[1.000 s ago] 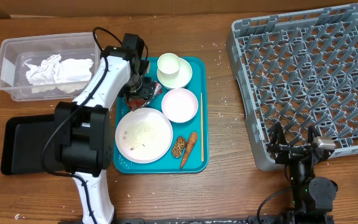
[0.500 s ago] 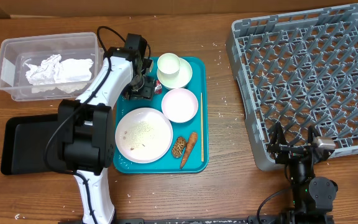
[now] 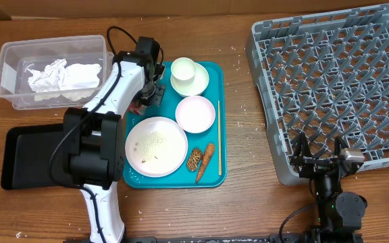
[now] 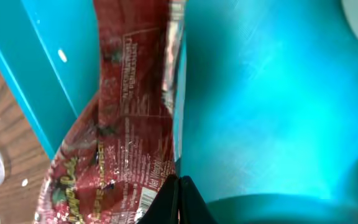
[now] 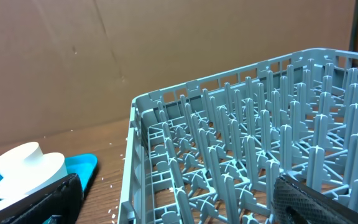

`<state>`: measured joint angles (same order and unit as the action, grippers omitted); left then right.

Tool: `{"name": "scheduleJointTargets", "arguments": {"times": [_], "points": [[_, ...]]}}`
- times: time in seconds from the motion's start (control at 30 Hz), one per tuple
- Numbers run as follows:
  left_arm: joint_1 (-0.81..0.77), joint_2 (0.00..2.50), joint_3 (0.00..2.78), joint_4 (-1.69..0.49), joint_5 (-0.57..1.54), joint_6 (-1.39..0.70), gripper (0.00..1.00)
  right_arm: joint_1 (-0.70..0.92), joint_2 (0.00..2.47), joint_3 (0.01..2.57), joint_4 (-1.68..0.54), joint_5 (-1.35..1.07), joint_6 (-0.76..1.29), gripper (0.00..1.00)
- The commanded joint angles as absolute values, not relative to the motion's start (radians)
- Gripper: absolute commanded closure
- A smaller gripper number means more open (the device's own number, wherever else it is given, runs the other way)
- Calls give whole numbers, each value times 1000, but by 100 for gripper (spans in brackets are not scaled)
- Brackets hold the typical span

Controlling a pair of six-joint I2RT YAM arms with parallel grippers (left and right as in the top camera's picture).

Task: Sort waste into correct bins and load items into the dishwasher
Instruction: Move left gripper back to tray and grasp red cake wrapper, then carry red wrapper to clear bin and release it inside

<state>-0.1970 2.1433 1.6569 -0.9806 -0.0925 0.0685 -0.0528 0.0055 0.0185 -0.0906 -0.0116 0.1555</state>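
red wrapper point(image 4: 123, 124) lengthwise along the teal tray's point(image 4: 266, 112) left edge

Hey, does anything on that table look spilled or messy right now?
Yes: white rice grains are scattered loose over the big plate, and small white crumbs dot the bare wood between the teal tray and the dish rack.

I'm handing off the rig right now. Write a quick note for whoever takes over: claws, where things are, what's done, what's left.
Left claw: shut on the red wrapper, at the teal tray's left edge.
Right claw: open, idle by the dish rack.
Done: crumpled paper is in the clear tub.
Left: bin the wrapper, carrot stick, food lump and rice; black tray holds nothing visible. Rack the plate, bowl, cup, chopstick.
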Motion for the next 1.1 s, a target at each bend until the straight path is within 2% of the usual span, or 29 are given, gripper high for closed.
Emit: {"name": "scheduleJointTargets", "arguments": {"times": [0.0, 0.2, 0.37, 0.5, 0.67, 0.7, 0.77, 0.8, 0.9, 1.0, 1.07], "points": [[-204, 2150, 1765, -1019, -114, -1, 96, -60, 3, 8, -84, -13, 149, 0], [-196, 2111, 2045, -1119, -114, -52, 96, -60, 3, 8, -84, -13, 149, 0], [-151, 2105, 2238, -1109, -147, -118, 96, -60, 3, 8, -84, -13, 149, 0], [-81, 2105, 2259, -1069, -250, -203, 96, -60, 3, 8, -84, -13, 149, 0], [41, 2105, 2254, -1089, -277, -316, 95, -60, 3, 8, -84, -13, 149, 0], [64, 2106, 2252, -1095, -277, -345, 85, -60, 3, 8, -84, -13, 149, 0], [111, 2106, 2246, -1106, -261, -389, 30, -60, 3, 8, -84, -13, 149, 0], [131, 2106, 2245, -1115, -248, -398, 17, -60, 3, 8, -84, -13, 149, 0], [182, 2106, 2245, -1140, -173, -397, 13, -60, 3, 8, -84, -13, 149, 0], [217, 2106, 2245, -1168, -87, -397, 1, -60, 3, 8, -84, -13, 149, 0], [229, 2106, 2245, -1197, -37, -397, 0, -60, 3, 8, -84, -13, 149, 0]]}}
